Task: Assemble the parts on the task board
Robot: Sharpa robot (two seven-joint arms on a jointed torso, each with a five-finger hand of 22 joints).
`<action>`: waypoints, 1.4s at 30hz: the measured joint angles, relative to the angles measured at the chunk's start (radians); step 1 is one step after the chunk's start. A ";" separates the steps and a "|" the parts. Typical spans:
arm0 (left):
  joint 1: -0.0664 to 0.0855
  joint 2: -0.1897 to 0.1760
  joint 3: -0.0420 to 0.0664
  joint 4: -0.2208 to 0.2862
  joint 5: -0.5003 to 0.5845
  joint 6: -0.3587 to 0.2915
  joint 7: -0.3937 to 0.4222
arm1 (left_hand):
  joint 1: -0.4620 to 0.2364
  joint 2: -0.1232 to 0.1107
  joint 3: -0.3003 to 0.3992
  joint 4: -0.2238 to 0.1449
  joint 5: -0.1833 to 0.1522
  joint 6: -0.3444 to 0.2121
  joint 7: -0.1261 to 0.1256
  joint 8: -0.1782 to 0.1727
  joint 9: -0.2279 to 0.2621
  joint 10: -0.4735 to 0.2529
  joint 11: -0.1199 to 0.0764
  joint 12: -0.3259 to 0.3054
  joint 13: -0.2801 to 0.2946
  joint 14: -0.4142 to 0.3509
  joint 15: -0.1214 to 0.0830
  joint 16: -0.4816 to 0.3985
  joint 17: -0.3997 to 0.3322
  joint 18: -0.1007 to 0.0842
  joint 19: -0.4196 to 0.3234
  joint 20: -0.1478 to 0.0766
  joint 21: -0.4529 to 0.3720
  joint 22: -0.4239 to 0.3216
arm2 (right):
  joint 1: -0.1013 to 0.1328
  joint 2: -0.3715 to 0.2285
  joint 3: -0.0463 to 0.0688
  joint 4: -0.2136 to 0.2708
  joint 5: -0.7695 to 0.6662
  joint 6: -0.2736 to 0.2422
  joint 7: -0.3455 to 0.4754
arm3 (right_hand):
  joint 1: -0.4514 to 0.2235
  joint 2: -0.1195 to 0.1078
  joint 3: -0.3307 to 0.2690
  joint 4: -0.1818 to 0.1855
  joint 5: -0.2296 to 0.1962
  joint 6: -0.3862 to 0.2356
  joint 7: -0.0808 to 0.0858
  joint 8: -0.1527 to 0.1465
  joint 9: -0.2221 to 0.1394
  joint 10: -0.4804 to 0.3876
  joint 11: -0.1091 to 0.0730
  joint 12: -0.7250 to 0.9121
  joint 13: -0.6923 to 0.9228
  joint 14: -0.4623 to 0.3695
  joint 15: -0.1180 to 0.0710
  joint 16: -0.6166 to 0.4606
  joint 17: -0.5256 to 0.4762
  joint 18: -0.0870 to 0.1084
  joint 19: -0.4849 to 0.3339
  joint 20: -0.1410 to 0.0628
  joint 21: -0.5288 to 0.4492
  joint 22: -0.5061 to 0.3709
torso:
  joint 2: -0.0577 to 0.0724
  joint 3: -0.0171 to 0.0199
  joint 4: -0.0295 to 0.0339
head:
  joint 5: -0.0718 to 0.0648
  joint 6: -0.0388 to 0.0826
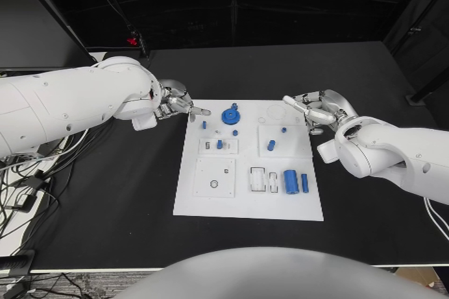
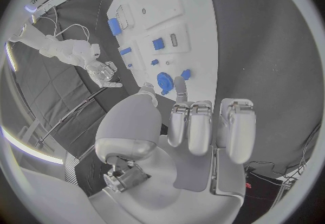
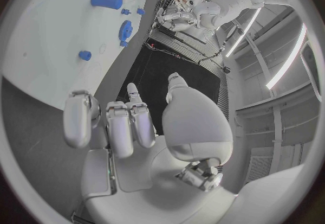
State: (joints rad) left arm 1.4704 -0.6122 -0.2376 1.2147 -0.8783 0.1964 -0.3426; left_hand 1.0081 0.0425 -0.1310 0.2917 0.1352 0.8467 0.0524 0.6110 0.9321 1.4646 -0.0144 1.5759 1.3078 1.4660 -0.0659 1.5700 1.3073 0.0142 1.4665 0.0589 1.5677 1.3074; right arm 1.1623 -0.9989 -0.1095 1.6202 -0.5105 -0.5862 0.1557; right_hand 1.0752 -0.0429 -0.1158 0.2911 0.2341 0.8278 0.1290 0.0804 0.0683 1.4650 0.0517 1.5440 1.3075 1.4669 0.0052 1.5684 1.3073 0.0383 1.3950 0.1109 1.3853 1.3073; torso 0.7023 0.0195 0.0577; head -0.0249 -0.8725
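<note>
black table (image 1: 112, 202) | cables (image 1: 28, 182) along its left edge | small red light (image 1: 133, 41) beyond far edge

The flat white plastic task board (image 1: 245, 202) is looking smooth and a little shiny. The small blue plastic parts (image 1: 291, 181) are looking smooth. The black surface (image 1: 112, 202) is looking matt, like cloth. Each silver robot hand (image 1: 176, 106) (image 1: 311, 109) is shining like metal, on glossy white plastic arms (image 1: 65, 111).
</note>
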 measured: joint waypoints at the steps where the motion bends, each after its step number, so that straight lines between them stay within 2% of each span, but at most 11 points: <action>1: 0.000 0.006 0.000 -0.011 0.000 0.002 0.001 | 0.005 0.005 0.000 0.000 0.000 0.000 0.000 0.005 0.002 0.000 0.000 0.000 0.000 0.000 0.000 0.000 0.000 0.000 0.000 0.000 0.000 0.000 | 0.000 0.000 0.000 0.000 0.000 0.000 0.000 | 0.000 0.000 0.000 0.000 0.000 0.000 0.000 0.000 0.000 0.000 0.000 0.000 0.000 0.000 0.000 0.000 0.000 0.000 0.000 0.000 0.000 0.000 | 0.000 0.0000 0.0000 | 0.000 0.000; 5: -0.006 0.034 0.000 -0.056 0.000 0.011 0.008 | 0.014 0.014 0.000 0.000 0.000 0.000 0.000 0.007 0.003 0.000 0.000 0.000 0.000 0.000 0.000 0.000 0.000 0.000 0.000 0.000 0.000 0.000 | 0.000 0.000 0.000 0.000 0.000 0.000 0.000 | 0.000 0.000 0.000 0.000 0.000 0.000 0.000 0.000 0.000 0.000 0.000 0.000 0.000 0.000 0.000 0.000 0.000 0.000 0.000 0.000 0.000 0.000 | 0.000 -0.0004 -0.0003 | 0.001 0.000; 9: -0.018 0.067 0.000 -0.103 -0.007 0.024 0.016 | 0.023 0.035 0.000 0.000 0.000 0.000 0.000 0.011 0.003 0.000 0.000 0.000 0.000 0.000 0.000 0.000 0.000 0.000 0.000 0.000 0.000 0.000 | 0.000 0.002 0.000 0.000 0.000 0.000 0.000 | 0.000 0.000 0.000 0.000 0.000 0.000 0.000 0.000 0.000 0.000 0.000 0.000 0.000 0.000 0.000 0.000 0.000 0.000 0.000 0.000 0.000 0.000 | 0.000 -0.0006 -0.0003 | 0.002 0.000; 13: -0.031 0.096 0.000 -0.147 -0.018 0.044 0.026 | 0.025 0.045 0.000 0.000 0.000 0.001 -0.001 0.011 0.003 0.000 0.000 0.000 0.000 0.000 0.000 0.000 0.000 0.000 0.000 0.000 0.000 0.000 | 0.000 0.002 0.000 0.000 0.000 0.000 0.000 | 0.000 0.000 0.000 0.000 0.000 0.000 0.000 0.000 0.000 0.000 0.000 0.000 0.000 0.000 0.000 0.000 0.000 0.000 0.000 0.000 0.000 0.000 | 0.000 -0.0006 -0.0004 | 0.004 0.000; 21: -0.052 0.138 0.000 -0.221 -0.036 0.076 0.051 | 0.025 0.045 -0.003 0.000 0.000 0.008 -0.007 0.011 0.001 0.000 0.000 0.000 0.000 0.000 0.000 0.000 0.000 0.000 0.000 0.000 0.000 0.000 | 0.000 0.004 0.000 0.001 0.000 0.000 0.000 | 0.000 0.000 0.000 0.000 0.000 0.000 0.000 0.000 0.000 0.000 0.000 0.000 0.000 0.000 0.000 0.000 0.001 0.000 0.000 0.000 0.000 0.000 | 0.000 -0.0001 -0.0003 | 0.011 0.000; 28: -0.063 0.161 0.000 -0.254 -0.043 0.098 0.069 | 0.025 0.045 -0.008 0.002 0.000 0.012 -0.007 0.011 -0.002 0.000 0.000 0.000 0.000 0.000 0.000 0.000 0.000 0.000 0.000 0.000 0.000 0.000 | 0.000 0.007 0.000 0.003 0.000 0.000 0.000 | -0.004 0.004 0.000 0.000 0.000 0.000 0.000 0.000 0.000 0.000 0.000 0.000 0.000 0.000 0.000 0.000 0.001 0.000 0.000 0.000 0.000 0.000 | 0.000 -0.0001 0.0002 | 0.013 0.000; 33: -0.066 0.174 0.000 -0.268 -0.045 0.113 0.078 | 0.017 0.066 -0.016 0.001 -0.004 0.024 -0.009 0.011 -0.010 0.000 0.000 0.000 0.000 0.000 0.000 0.000 0.000 0.000 0.000 0.000 0.000 0.000 | 0.000 0.007 0.000 0.003 0.000 0.000 0.000 | -0.004 0.004 0.000 0.000 0.000 0.000 0.000 0.000 0.000 0.000 0.000 0.000 0.000 0.000 0.000 0.000 0.001 0.000 0.000 0.000 0.000 0.000 | 0.000 0.0000 0.0007 | 0.013 0.000; 35: -0.067 0.179 0.000 -0.274 -0.046 0.117 0.080 | 0.017 0.066 -0.016 0.001 -0.004 0.024 -0.009 0.011 -0.013 0.000 0.000 0.000 0.000 0.000 0.000 0.000 0.000 0.000 0.000 0.000 0.000 0.000 | 0.000 0.007 0.000 0.003 0.000 0.000 0.000 | -0.004 0.004 0.000 0.000 0.000 0.000 0.000 0.000 0.000 0.000 0.000 0.000 0.000 0.000 0.000 0.000 0.001 0.000 0.000 0.000 0.000 0.000 | -0.001 0.0000 0.0007 | 0.013 0.000; 42: -0.069 0.190 0.000 -0.290 -0.048 0.134 0.084 | 0.021 0.088 -0.029 0.001 -0.004 0.051 -0.014 -0.008 -0.027 0.000 0.000 0.000 0.000 0.000 0.000 0.000 0.000 0.000 0.000 0.000 0.000 0.000 | 0.000 0.008 0.000 0.002 0.000 -0.001 -0.002 | -0.004 0.004 0.000 0.000 0.000 0.000 0.000 0.000 0.000 0.000 0.000 0.000 0.000 0.000 0.000 0.000 0.001 0.000 0.000 0.000 0.000 0.000 | -0.001 0.0000 0.0007 | 0.013 0.000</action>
State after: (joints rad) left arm 1.4012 -0.4217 -0.2376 0.9246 -0.9260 0.3305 -0.2581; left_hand 1.0292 0.1305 -0.1600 0.2928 0.1313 0.8976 0.0384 0.6035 0.9053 1.4646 -0.0144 1.5759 1.3077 1.4660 -0.0659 1.5699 1.3073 0.0142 1.4665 0.0588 1.5677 1.3074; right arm 1.1623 -0.9908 -0.1095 1.6221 -0.5104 -0.5870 0.1539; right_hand 1.0712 -0.0389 -0.1157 0.2911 0.2341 0.8277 0.1289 0.0804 0.0683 1.4649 0.0517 1.5440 1.3075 1.4669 0.0052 1.5684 1.3079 0.0383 1.3950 0.1109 1.3853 1.3073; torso 0.7013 0.0195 0.0584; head -0.0117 -0.8725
